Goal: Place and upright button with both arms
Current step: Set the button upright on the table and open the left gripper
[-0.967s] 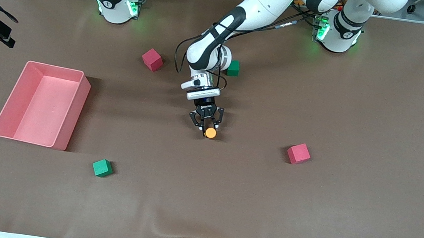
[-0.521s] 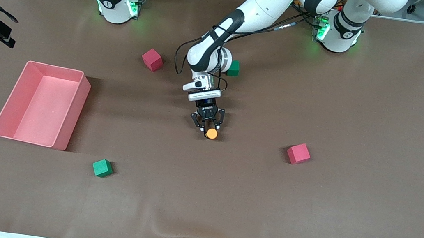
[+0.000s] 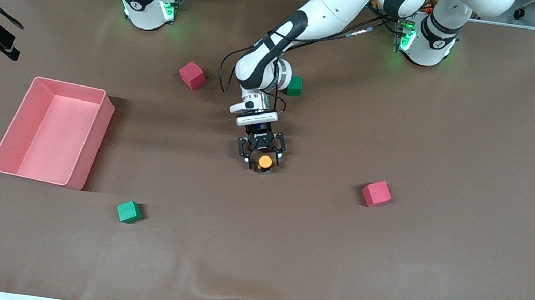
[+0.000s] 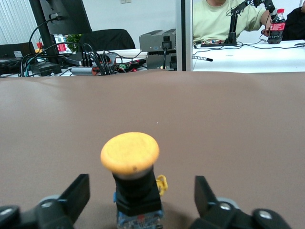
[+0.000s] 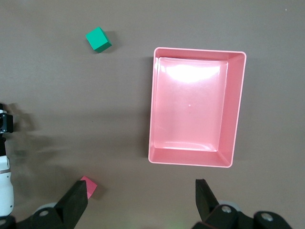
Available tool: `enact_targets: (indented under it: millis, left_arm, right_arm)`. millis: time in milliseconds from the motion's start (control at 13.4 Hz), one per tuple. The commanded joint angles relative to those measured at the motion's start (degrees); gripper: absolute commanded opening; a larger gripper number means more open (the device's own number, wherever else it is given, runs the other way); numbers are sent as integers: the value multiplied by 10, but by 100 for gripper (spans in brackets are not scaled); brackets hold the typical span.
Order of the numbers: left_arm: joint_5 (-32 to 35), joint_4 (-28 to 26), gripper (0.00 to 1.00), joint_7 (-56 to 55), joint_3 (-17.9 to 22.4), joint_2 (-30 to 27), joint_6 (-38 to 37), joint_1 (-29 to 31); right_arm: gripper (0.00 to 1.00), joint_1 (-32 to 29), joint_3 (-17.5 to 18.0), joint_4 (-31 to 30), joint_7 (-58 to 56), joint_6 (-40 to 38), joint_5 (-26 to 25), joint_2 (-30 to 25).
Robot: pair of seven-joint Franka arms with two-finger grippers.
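Observation:
The button (image 3: 265,161) stands upright on the brown table near its middle, orange cap up on a dark body. In the left wrist view the button (image 4: 130,152) stands between the two fingers with a gap on each side. My left gripper (image 3: 264,165) is low at the table around the button, open and not touching it. It shows in its own view (image 4: 141,196) with the fingers (image 4: 78,193) spread wide. My right gripper (image 5: 140,196) is open and empty, high over the table beside the pink bin, and at the left edge of the front view.
A pink bin (image 3: 70,85) stands toward the right arm's end, also in the right wrist view (image 5: 151,109). Red cubes (image 3: 191,75) (image 3: 376,193) and green cubes (image 3: 129,211) (image 3: 295,86) lie scattered. A green cube (image 5: 98,39) and a red cube (image 5: 88,186) show below the right gripper.
The button, earlier gripped on its side with the cap toward the front camera, now stands upright. The left gripper's fingers have opened off it. The right arm has not visibly moved.

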Motion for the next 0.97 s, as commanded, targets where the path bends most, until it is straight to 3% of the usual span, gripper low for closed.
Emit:
enact_targets:
  millis: [0,372,669,893]
  left_arm:
    - [5,15,100,-3,-3,-7,-11,-2]
    - [-41,-10,100,19,-25,-38,-44,-11]
    - [-67,-86,100,27,-55,-93,-59,-10]
    - [-129,-100,100,89,-63,-143,-58,-8]
  right_arm:
    - [100,3,-2,-5,-1,2,5,-4]
    - [100,3,-1,-5,-1,2,5,-4]
    - [100,4,-1,-5,-1,2,5,-3]
    - [100,5,-1,-5,-1,2,5,-3]
